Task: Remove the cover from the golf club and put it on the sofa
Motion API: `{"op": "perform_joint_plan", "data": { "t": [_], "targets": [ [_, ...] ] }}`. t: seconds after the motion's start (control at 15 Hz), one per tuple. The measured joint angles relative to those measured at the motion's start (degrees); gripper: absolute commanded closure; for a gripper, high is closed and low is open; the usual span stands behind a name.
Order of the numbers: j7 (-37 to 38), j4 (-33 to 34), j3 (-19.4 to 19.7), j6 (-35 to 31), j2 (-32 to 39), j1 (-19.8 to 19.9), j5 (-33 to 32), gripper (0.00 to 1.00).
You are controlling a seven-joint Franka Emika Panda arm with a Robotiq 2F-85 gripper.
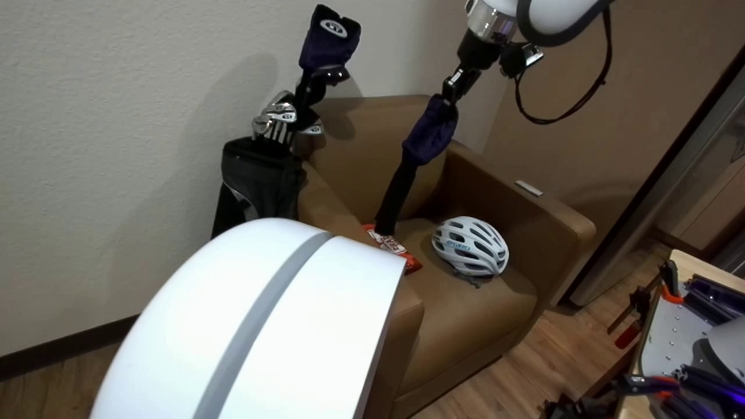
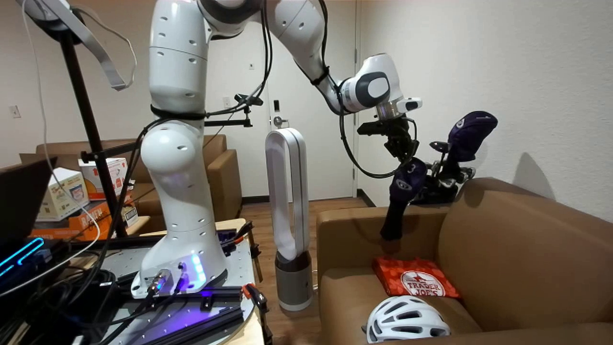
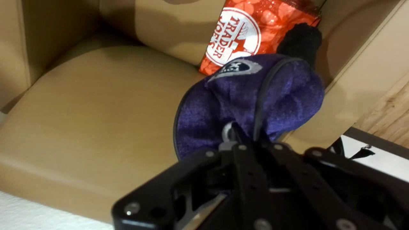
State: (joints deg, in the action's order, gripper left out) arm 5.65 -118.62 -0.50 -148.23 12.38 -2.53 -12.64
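Left to right in an exterior view: golf bag [image 1: 262, 174], keeping clubs [image 1: 282, 112] heads-up; cover [image 1: 418, 152], suspended above the sofa [image 1: 445, 311], presumably for lowering; end effector [image 1: 453, 95], pinching the cover's wide end, so that the narrow end hangs free.

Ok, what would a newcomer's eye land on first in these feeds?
Probably the cover, hanging from the end effector above the sofa. Next, the packet, bright red, and the helmet, white, both resting on the sofa. Then perhaps the golf bag, standing beside it.
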Motion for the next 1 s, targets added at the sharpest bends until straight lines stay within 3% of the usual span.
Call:
{"op": "perform_joint_plan", "data": {
  "t": [0.2, 0.4, 0.8, 1.0],
  "targets": [
    [-9.1, 3.8, -2.6, 6.2, 4.2, 0.1, 7.7, 0.93],
    [-15.8, 7.5, -4.2, 14.5, 7.2, 0.2, 11.5, 0.93],
    [-18.9, 17.0, -2.5, 32.2, 14.8, 0.3, 9.3, 0.93],
    [-20.1, 21.7, -1.9, 33.4, 19.1, 0.3, 5.9, 0.93]
  ]
}}
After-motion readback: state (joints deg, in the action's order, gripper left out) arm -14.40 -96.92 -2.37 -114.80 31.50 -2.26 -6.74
